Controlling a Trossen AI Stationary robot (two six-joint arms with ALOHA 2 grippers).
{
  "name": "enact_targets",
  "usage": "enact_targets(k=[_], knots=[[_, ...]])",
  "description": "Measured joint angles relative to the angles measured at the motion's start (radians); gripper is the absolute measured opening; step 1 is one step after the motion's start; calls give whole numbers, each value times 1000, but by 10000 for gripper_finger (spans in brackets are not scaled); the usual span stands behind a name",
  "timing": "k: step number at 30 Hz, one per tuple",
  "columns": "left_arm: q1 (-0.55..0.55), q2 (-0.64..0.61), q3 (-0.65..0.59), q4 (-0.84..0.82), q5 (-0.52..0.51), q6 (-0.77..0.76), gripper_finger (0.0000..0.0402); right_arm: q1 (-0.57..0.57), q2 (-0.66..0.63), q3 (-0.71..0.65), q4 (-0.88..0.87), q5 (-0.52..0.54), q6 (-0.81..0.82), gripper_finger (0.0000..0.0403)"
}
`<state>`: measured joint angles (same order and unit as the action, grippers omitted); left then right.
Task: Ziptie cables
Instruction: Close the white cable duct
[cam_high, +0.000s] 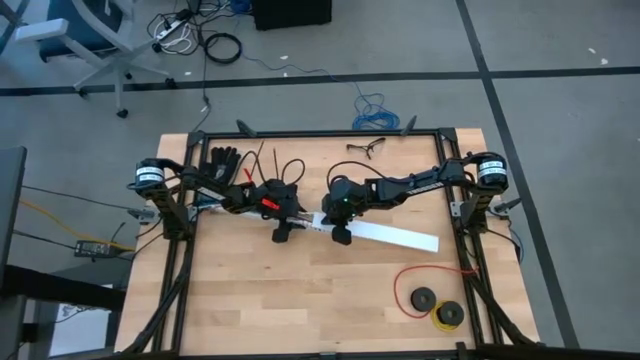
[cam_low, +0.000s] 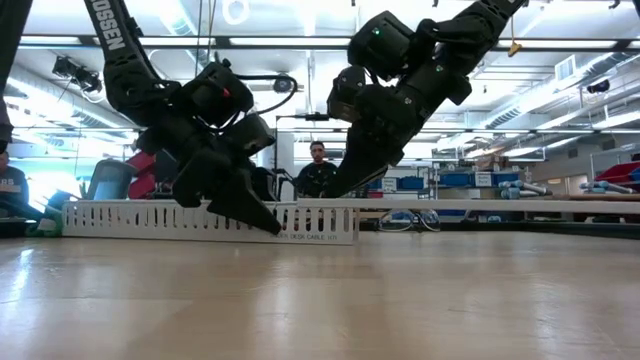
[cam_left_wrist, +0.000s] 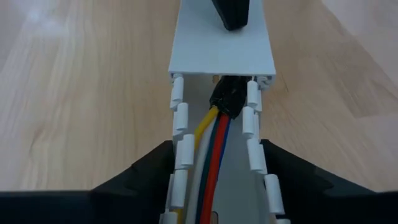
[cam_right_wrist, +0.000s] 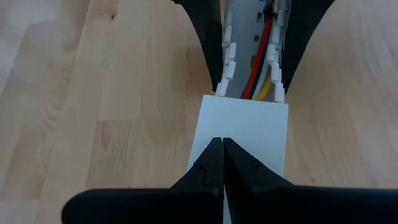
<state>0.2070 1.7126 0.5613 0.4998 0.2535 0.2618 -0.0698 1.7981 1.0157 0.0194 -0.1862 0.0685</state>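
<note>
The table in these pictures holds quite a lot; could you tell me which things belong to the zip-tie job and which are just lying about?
In the job:
- cables in the slotted channel
- white cover
- left gripper, astride the channel
- right gripper, shut on the cover

Lying about:
- black glove
- glasses
- red wire loop and spools

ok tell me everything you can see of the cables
The cables are a bundle of thin insulated wires, yellow, white, blue, green and red-orange, meeting at a small dark plug. They lie lengthwise inside the white slotted channel, the plug at the mouth of its flat covered part. The left gripper straddles the channel's walls around them; the shut right gripper presses on the cover. No ziptie shows on them.
</note>
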Motion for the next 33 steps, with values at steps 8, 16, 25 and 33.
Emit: enact_targets(k=[8, 16, 25, 33], knots=[[0, 1, 0, 7, -7, 0, 222, -27, 30, 0, 91, 23, 2, 0], [1, 1, -1, 7, -5, 2, 227, -42, 175, 109, 151, -56, -8, 0], [2, 1, 1, 6, -7, -3, 230, -47, 71, 127, 62, 17, -47, 0], [2, 1, 1, 12, -43, -7, 230, -46, 72, 126, 21, 9, -46, 0]])
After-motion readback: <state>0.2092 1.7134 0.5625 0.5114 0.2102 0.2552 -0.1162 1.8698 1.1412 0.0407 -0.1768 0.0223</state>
